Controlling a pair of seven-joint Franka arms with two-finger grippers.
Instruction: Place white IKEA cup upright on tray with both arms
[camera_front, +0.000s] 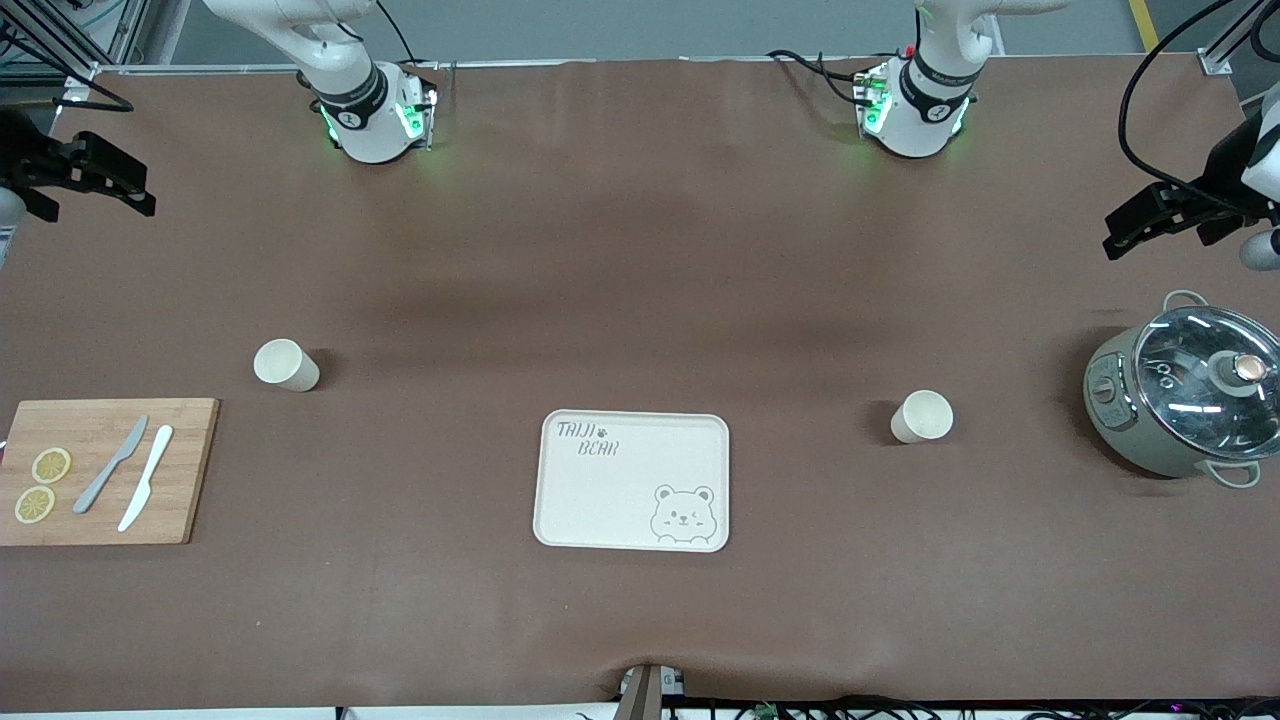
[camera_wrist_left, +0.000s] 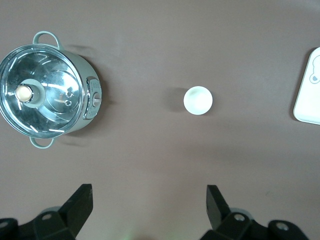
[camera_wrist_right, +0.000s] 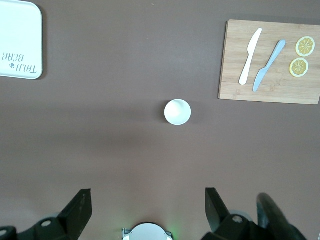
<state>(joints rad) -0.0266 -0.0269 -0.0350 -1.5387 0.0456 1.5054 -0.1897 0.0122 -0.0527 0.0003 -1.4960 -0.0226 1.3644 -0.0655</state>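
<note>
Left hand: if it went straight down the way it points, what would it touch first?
Probably just the bare brown table; the open left hand looks offset from the upright white cup, though depth is unclear.

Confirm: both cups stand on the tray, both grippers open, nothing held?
Not quite. The tray holds nothing: in the front view each cup stands on the table beside it. The left gripper and right gripper are open, holding nothing.

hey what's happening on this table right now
Nothing is being handled yet. Two white cups stand upright on the table, one toward the right arm's end, one toward the left arm's end, with the empty tray between them. Both arms wait high up with open hands: the left hand near the lidded pot, the right hand near the cutting board.
</note>
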